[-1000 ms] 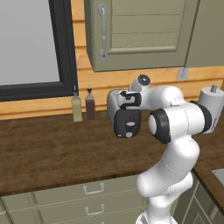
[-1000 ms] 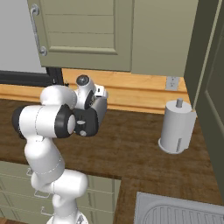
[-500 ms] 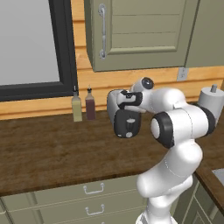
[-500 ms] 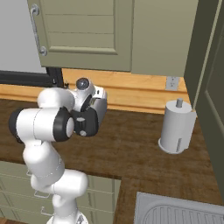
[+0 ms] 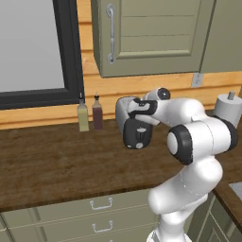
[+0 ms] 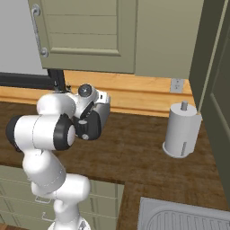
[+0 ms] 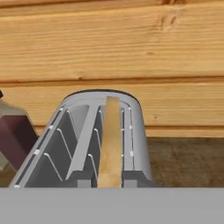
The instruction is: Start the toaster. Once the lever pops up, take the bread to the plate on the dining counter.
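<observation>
The silver-grey toaster [image 5: 125,111] stands at the back of the wood counter, its black end panel with the round knob facing me; it also appears as the toaster [image 6: 104,112]. My gripper [image 5: 137,113] hangs right over its top, also seen as the gripper [image 6: 90,109]. In the hand view the toaster [image 7: 83,131] is close below, and the light-tan bread [image 7: 110,140] stands upright in its right slot. The bread's near end runs out of sight at the bottom, and my fingertips show on either side of it, but I cannot tell whether they touch it.
Two bottles [image 5: 83,116] [image 5: 98,113] stand just left of the toaster against the wooden wall. A white paper-towel roll [image 6: 181,130] stands to the right, and a sink [image 6: 179,218] lies at the front right. A grey-green wall cabinet [image 5: 146,38] hangs overhead.
The arm's elbow has swung lower and nearer to the cameras. The hand has stayed at the toaster's top, and the toaster has not moved.
</observation>
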